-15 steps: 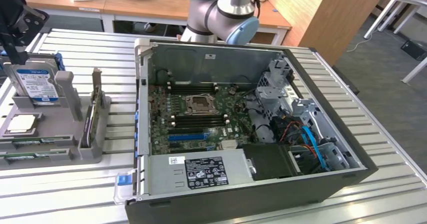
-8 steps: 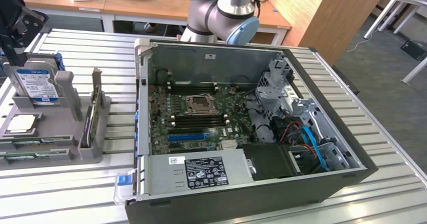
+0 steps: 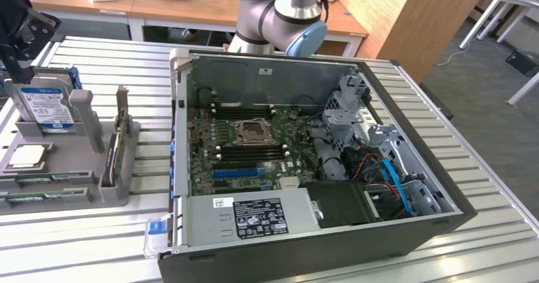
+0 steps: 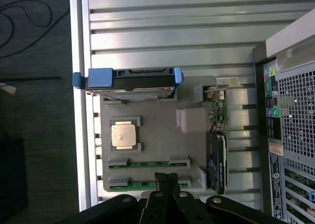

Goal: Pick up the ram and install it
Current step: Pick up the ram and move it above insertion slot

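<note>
Two ram sticks, thin and green, lie side by side in slots of the grey holder (image 3: 101, 188) on the exterior view's left: one ram stick (image 3: 42, 182) (image 4: 147, 163) and a second (image 3: 38, 198) (image 4: 142, 185). My gripper (image 4: 166, 177) hangs above the holder with its black fingertips shut together and nothing between them; they line up over the sticks' middle without touching them. In the exterior view the gripper (image 3: 19, 68) is high at the far left, above the hard drive. The open computer case (image 3: 438, 169) shows the motherboard (image 3: 244, 163) with black memory slots beside the CPU socket (image 3: 252, 132).
The holder also carries a hard drive in a blue caddy (image 4: 130, 81), a CPU chip (image 4: 123, 135), and an upright green card with a metal bracket (image 4: 218, 108) next to a black card (image 4: 216, 165). The slatted metal table (image 3: 84, 245) ends close to the holder.
</note>
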### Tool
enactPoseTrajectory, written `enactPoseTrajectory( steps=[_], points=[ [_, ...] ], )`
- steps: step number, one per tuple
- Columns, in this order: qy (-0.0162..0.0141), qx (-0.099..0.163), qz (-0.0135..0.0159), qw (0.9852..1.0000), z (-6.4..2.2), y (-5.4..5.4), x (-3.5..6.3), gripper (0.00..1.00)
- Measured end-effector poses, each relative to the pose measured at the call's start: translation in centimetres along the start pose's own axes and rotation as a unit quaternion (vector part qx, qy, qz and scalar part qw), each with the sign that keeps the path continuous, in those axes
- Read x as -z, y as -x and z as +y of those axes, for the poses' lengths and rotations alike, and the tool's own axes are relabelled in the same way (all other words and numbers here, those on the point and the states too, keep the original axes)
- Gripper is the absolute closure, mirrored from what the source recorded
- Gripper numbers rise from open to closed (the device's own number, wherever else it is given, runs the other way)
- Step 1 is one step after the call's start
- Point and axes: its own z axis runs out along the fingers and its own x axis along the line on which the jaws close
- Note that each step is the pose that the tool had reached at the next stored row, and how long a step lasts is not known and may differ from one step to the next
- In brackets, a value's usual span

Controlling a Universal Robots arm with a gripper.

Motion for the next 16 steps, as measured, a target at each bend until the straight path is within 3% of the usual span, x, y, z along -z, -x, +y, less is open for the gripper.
enactPoseTrajectory(
  steps=[7,12,16],
  points=[
    [-0.0017,0.004,0.0000,1.0000,-0.01,0.00,-0.01,0.89],
    [-0.0113,0.025,0.0009,0.9996,0.00,0.00,0.00,0.89],
    [-0.0182,0.054,0.0025,0.9984,0.00,0.00,-0.01,0.89]
  ],
)
